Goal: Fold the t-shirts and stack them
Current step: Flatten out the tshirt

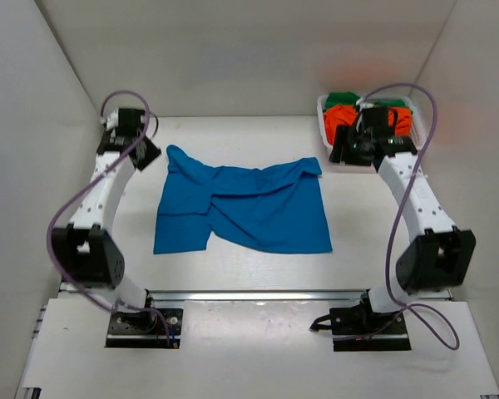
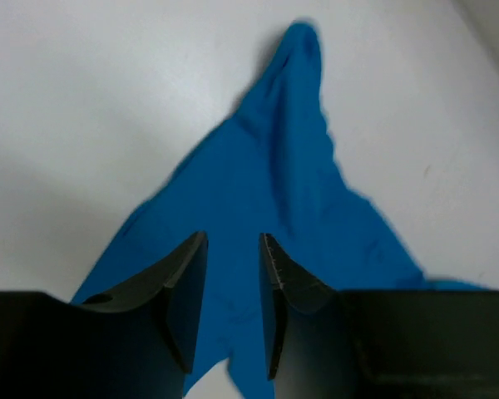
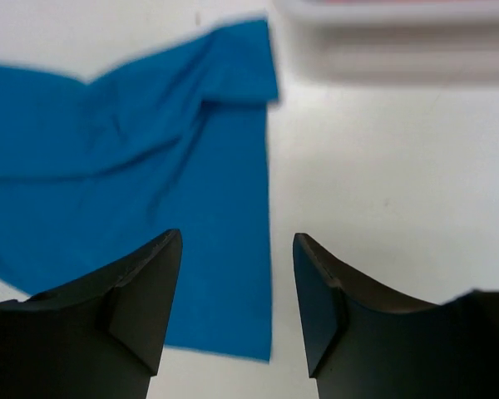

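Blue t-shirt: lies spread on the desk in the middle of the top view, between the 2 arms, rumpled and not squared up.
Orange t-shirt and green t-shirt: bunched in the white basket at the upper right of the top view, partly hidden by the right arm.
Handling: the blue cloth is probably light and limp with no stiffness. It should sag from any single hold and drag across the desk. It is not fragile.
Where to take hold: likely at 2 corners at once, the pointed tip at the cloth's upper left and the turned-over corner at its upper right near the basket. That would lift 1 edge taut.
Material and texture: matte soft cloth of a single bright blue, with long diagonal creases across the middle and a doubled flap at the upper right.
Shape: roughly a wide rectangle with an uneven top edge and a notch in the bottom edge.
Desk surface: smooth, white, plain.
Left gripper: hovers over the blue cloth near its upper-left tip, jaws only narrowly apart, nothing between them.
Right gripper: jaws wide apart and empty, over the shirt's right edge, basket just beyond.
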`<act>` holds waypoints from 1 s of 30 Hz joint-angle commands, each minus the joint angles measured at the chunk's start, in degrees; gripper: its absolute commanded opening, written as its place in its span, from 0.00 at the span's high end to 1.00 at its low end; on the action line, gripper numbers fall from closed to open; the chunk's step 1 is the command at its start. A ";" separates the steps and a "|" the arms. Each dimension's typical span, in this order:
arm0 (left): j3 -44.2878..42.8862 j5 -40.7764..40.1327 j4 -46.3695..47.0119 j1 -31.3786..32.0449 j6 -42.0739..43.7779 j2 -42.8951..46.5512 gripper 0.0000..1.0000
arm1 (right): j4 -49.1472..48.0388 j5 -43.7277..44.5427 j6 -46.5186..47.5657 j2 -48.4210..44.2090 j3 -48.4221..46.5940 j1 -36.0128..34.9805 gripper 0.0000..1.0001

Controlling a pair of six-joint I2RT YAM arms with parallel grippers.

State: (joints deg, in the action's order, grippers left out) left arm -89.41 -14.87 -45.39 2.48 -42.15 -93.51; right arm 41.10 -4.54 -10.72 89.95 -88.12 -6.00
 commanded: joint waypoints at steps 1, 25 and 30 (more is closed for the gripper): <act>13.94 0.02 -4.35 2.88 1.37 10.95 0.57 | 1.08 0.75 -0.88 -6.53 11.95 -3.05 0.46; 43.09 3.19 -0.05 4.20 -0.48 8.80 0.38 | 3.28 6.03 -8.97 -12.61 38.02 -9.56 0.17; 43.00 3.80 1.00 3.58 0.49 3.96 0.36 | 2.76 6.38 -8.96 -11.12 38.90 -8.77 0.16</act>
State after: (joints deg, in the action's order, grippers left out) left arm -46.85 -11.29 -47.62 6.24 -41.39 -87.31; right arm 44.51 -0.03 -18.55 78.28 -49.80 -15.29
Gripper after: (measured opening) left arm 0.631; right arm 0.837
